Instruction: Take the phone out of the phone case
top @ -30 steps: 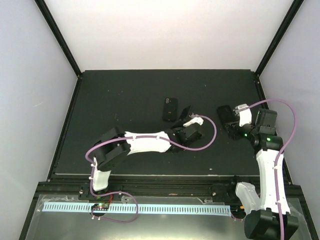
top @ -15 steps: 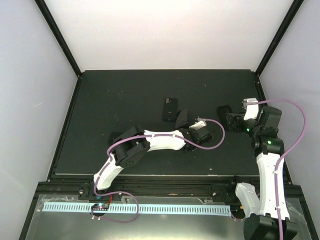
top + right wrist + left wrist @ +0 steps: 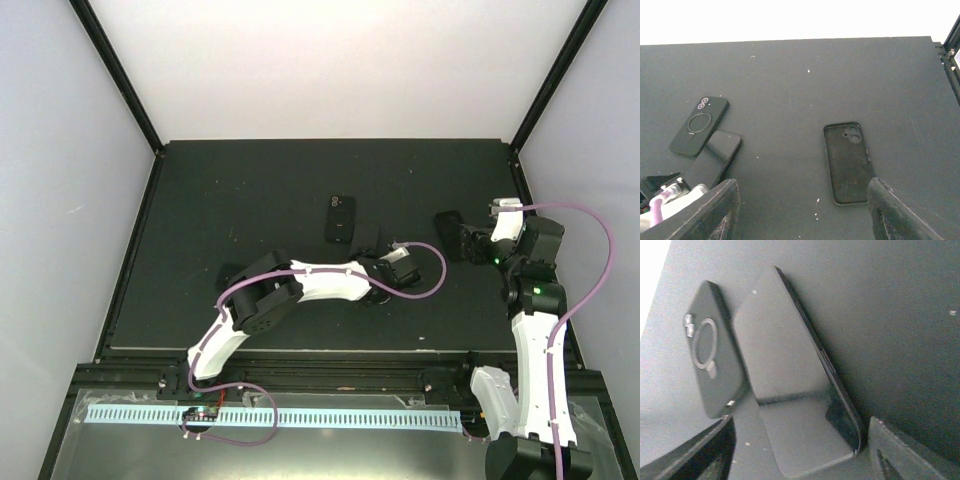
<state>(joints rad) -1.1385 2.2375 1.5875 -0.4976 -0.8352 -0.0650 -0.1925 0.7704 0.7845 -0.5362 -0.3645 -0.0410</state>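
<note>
The bare black phone [image 3: 790, 395] lies screen up on the dark table, its near end between the fingers of my open left gripper [image 3: 800, 462], which touch nothing. From above, the phone [image 3: 367, 237] sits just beyond the left gripper [image 3: 378, 253]. The empty black phone case [image 3: 850, 162] lies inside up, apart from the phone, in front of my open right gripper [image 3: 802, 212]. In the top view the case [image 3: 447, 233] is just left of the right gripper [image 3: 470, 244].
A second black handset [image 3: 340, 218] with a ring on its back lies face down beside the bare phone, its edge touching or under the phone [image 3: 710, 357]. The black table frame [image 3: 952, 47] runs along the right side.
My left gripper has opened and let go of the phone, which went from tilted up to lying on the table. The right gripper drew back slightly from the empty case.
</note>
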